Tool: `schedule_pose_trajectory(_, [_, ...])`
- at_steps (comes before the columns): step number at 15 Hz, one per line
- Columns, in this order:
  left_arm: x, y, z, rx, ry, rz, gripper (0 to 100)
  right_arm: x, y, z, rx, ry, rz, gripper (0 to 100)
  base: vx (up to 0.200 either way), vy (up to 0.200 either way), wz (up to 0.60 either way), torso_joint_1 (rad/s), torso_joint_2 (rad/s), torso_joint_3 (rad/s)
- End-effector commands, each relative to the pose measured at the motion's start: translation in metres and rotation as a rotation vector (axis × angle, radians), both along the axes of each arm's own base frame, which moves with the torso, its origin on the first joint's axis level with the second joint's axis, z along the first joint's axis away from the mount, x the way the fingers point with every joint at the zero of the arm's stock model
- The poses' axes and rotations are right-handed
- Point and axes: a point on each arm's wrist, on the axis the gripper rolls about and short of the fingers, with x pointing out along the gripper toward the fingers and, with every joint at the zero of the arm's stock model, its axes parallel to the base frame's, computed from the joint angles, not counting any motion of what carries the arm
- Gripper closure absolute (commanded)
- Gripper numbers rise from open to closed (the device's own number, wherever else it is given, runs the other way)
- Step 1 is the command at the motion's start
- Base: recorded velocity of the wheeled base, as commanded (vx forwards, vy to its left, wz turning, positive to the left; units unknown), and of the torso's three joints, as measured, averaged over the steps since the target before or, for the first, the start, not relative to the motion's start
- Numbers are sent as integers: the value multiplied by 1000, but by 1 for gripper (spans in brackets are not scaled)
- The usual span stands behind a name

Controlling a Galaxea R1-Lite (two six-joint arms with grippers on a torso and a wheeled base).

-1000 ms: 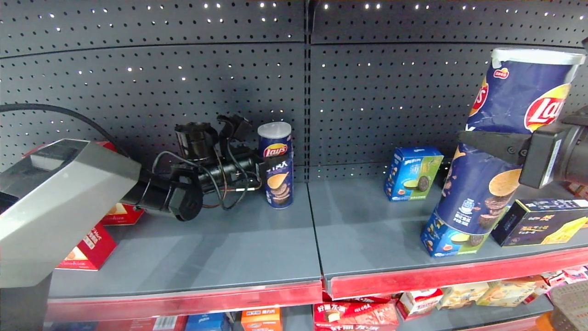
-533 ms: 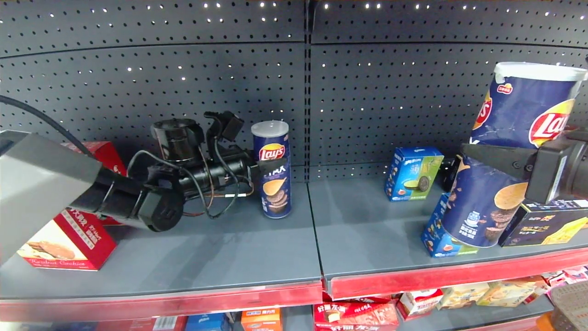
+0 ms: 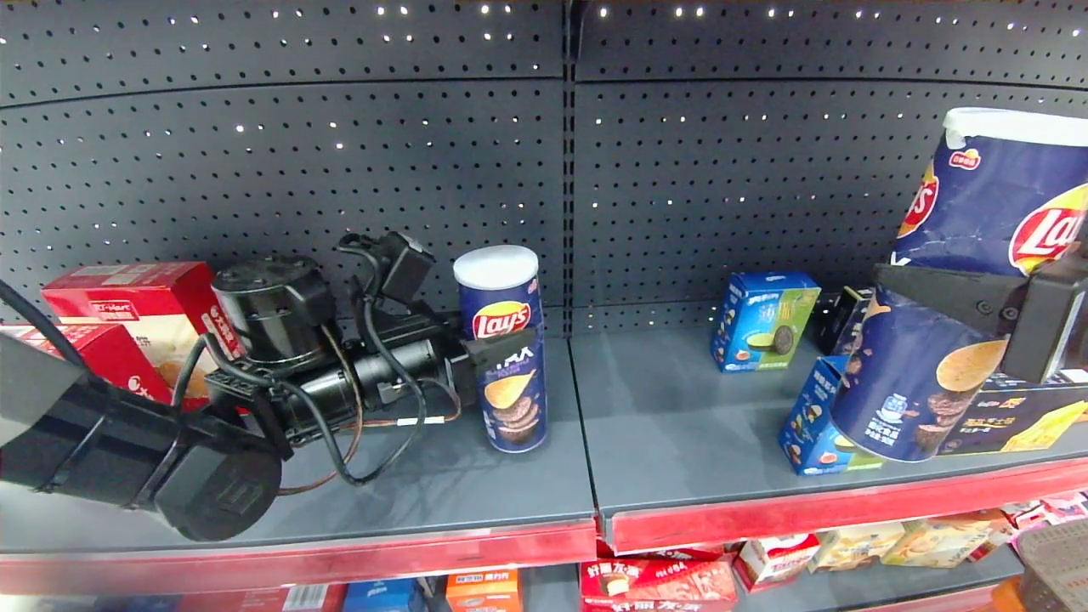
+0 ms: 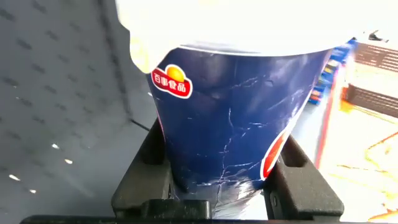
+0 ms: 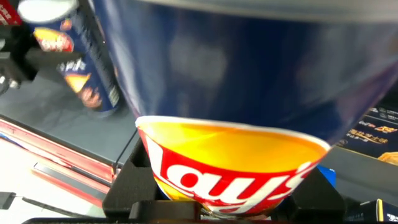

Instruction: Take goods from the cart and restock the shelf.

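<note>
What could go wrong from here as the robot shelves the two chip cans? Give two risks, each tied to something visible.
1. The right can, tilted in the right gripper, hangs close to a blue box at the front of the shelf. Lowering it may knock the box off the edge.
2. The left can is tall and narrow. If the left gripper lets go unevenly, the can might topple.

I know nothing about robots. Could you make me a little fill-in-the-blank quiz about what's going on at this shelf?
1. The left claw grips a can with a ___ lid.
2. The right claw holds a second can that is ___, not upright.
3. The boxes farthest left are ___.

Missing words: white; tilted; red.
</note>
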Motion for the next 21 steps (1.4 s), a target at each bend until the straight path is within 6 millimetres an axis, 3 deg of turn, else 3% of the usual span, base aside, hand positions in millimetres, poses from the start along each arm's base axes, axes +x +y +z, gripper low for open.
schedule_pose_trajectory(1, [-14, 2, 5, -4, -3, -9, 100, -1, -1, 0, 1, -2, -1, 100, 0, 0, 0, 0, 0, 0])
schedule_pose_trajectory(9, [-30, 11, -11, 9, 27, -6, 100, -1, -1, 1, 3, -5, -1, 100, 0, 0, 0, 0, 0, 0])
schedule_pose_trajectory(16, [-29, 16, -14, 14, 38, 11, 100, -1, -1, 1, 3, -5, -3, 100, 0, 0, 0, 0, 0, 0])
schedule_pose_trajectory(21, [-36, 22, -28, 36, 86, 23, 100, 0, -1, 0, 2, -4, -1, 100, 0, 0, 0, 0, 0, 0])
